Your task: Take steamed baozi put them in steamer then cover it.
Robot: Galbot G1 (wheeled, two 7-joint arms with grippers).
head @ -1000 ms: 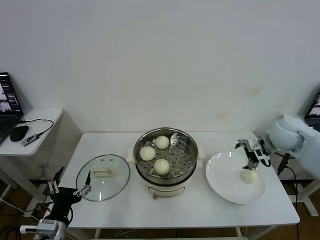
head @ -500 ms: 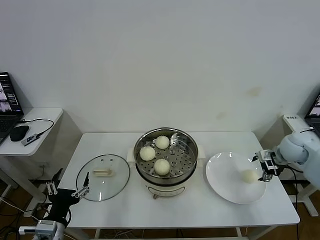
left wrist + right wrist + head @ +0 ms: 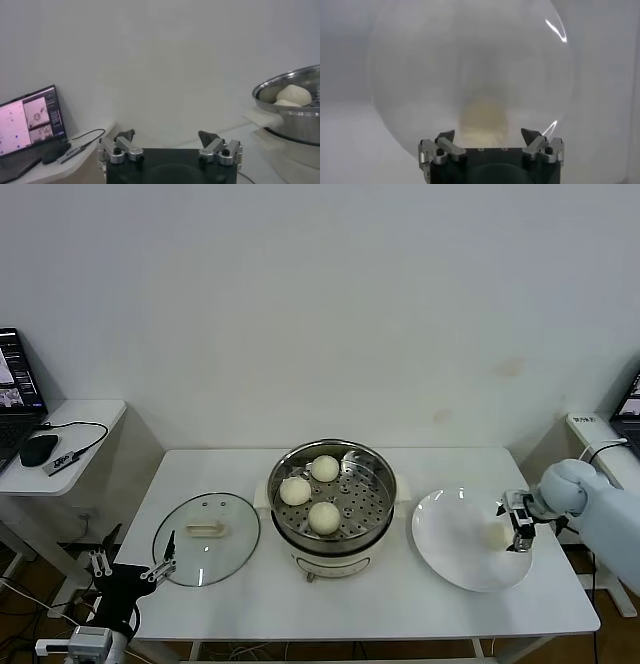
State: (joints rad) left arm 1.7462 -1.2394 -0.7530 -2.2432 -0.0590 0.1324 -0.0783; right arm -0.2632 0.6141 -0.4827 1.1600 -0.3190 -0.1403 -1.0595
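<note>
The right gripper (image 3: 516, 527) has dropped beside the last pale round bun (image 3: 494, 534); fingers spread, ungrasped. A shallow pinch could roll it across the flat white plate (image 3: 450, 559); left gripper (image 3: 130, 567) idles open.

A robotics laboratory or test room arranged as a mock kitchen station. A plain white table (image 3: 230, 604) stands against a bare white wall (image 3: 320, 304). On a side desk (image 3: 70, 434) at the robot's left, an open laptop (image 3: 15, 389) shows camera feeds, with a mouse (image 3: 38, 449) and cabled adapter beside it; a second laptop (image 3: 630, 399) sits at the right edge. Cooking ware is limited to one steamer (image 3: 332, 499), a glass cover (image 3: 206, 538) and a plate (image 3: 450, 554).
</note>
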